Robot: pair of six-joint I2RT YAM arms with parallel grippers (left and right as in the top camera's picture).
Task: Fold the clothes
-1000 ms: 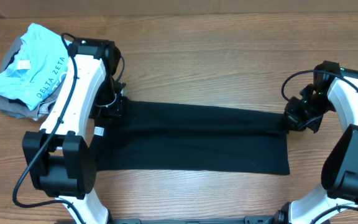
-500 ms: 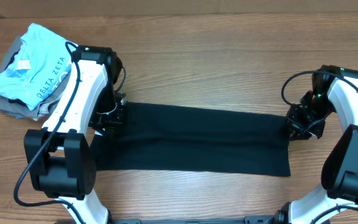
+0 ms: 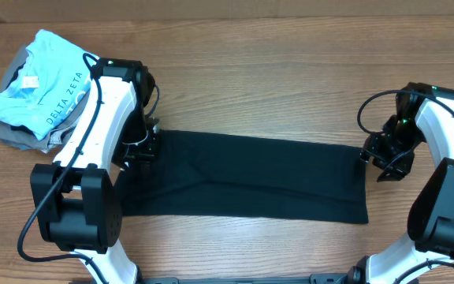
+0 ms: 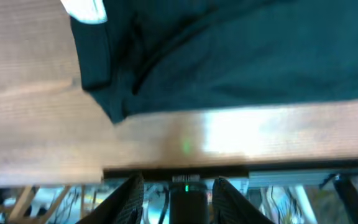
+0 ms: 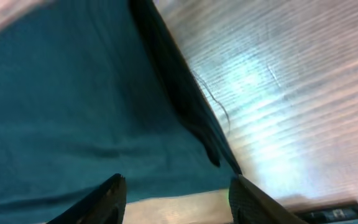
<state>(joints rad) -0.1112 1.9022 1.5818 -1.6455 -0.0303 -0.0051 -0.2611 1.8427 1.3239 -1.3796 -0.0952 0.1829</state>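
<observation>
A black T-shirt (image 3: 251, 177) lies flat on the wooden bench (image 3: 251, 63). It is folded into one long strip. The strip runs from one gripper to the other, so the shirt sits between them.

The left gripper (image 3: 143, 147) is at the left end of the strip, by the far corner. Its camera shows its two fingers (image 4: 129, 193) standing apart. Nothing is between them, so it is open and holds nothing. The shirt lies ahead of these fingers. A bit of bare wood shows between the fingers and the cloth. One corner of the cloth is bunched into a small fold there.

The right gripper (image 3: 386, 160) is at the right end of the strip, just beside its far corner. Its fingers (image 5: 107, 196) are wide apart too, with nothing pinched between them. It is open. The dark edge of the shirt runs down towards the gap between the fingers. Cloth is on one side of that edge and shiny bare wood is on the other. A thin thread (image 5: 219, 106) curls off the edge. I cannot tell if this gripper touches the cloth.

Past the left gripper, well away from the shirt, a light blue top (image 3: 46, 79) rests on some grey clothes (image 3: 14, 136).
</observation>
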